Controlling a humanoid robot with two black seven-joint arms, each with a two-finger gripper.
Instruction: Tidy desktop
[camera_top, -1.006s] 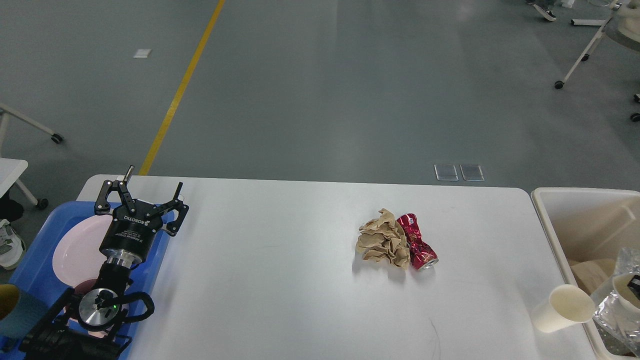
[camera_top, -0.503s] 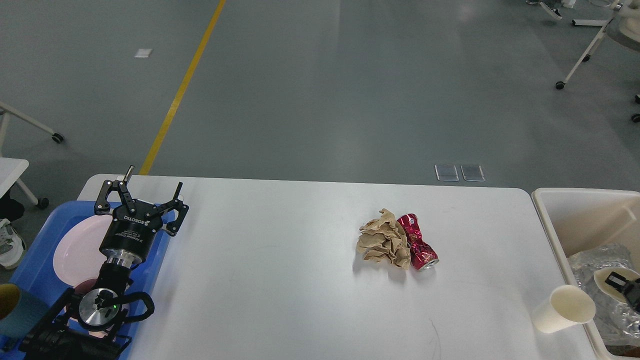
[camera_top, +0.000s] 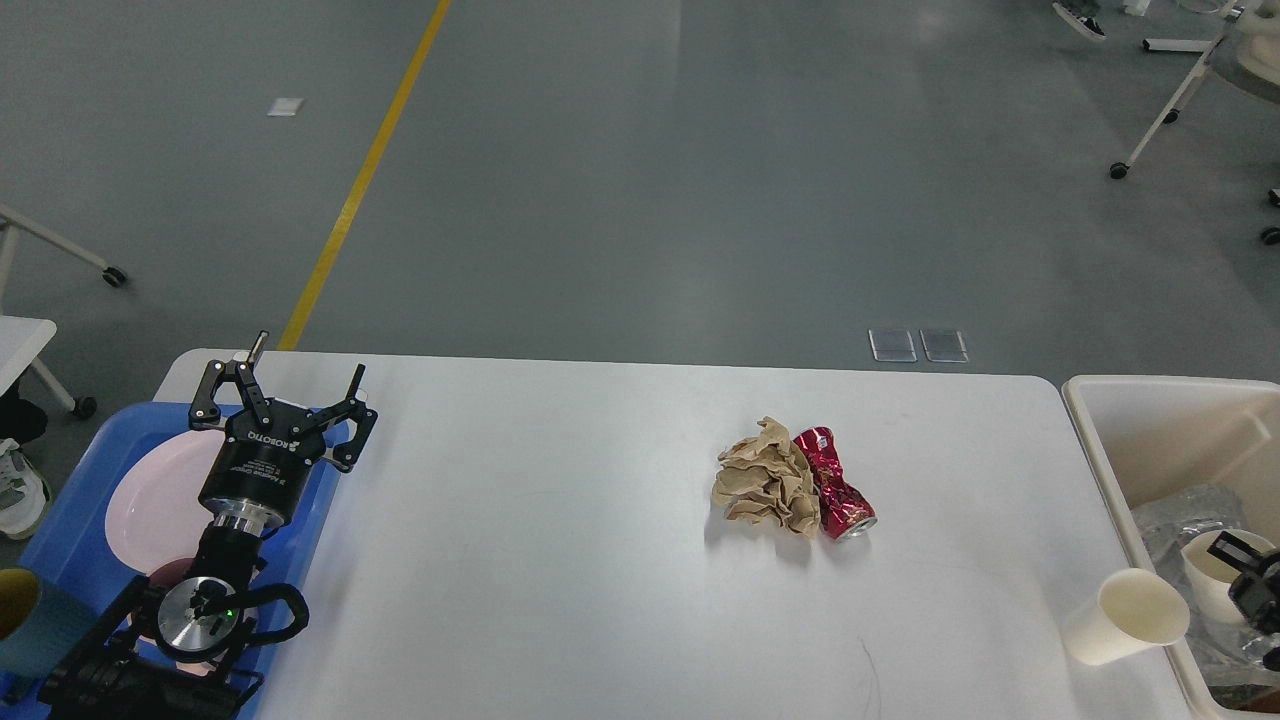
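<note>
The white tabletop (camera_top: 560, 560) fills the lower part of the head view, with grey floor beyond its far edge. Near its middle right lies a crumpled ball of brown paper (camera_top: 765, 488), touching a crushed red can (camera_top: 835, 483) just to its right. Toward the near right corner a paper cup (camera_top: 1128, 617) stands upright, its mouth facing up, beside the cream bin (camera_top: 1120, 430) that stands against the tabletop's right edge. Inside the bin are crinkled clear plastic (camera_top: 1185, 510) and a second pale cup (camera_top: 1208, 570).

The left claw (camera_top: 283, 392) hangs above the far corner of a blue tray (camera_top: 65, 510) at the tabletop's left end, its two fingers spread apart and holding nothing. A pink plate (camera_top: 150, 500) lies in the tray beneath the arm.

The right claw (camera_top: 1245, 575) shows only at the right edge, over the bin and right by the pale cup; it is dark and partly cut off, so I cannot tell whether its fingers are apart or together.
</note>
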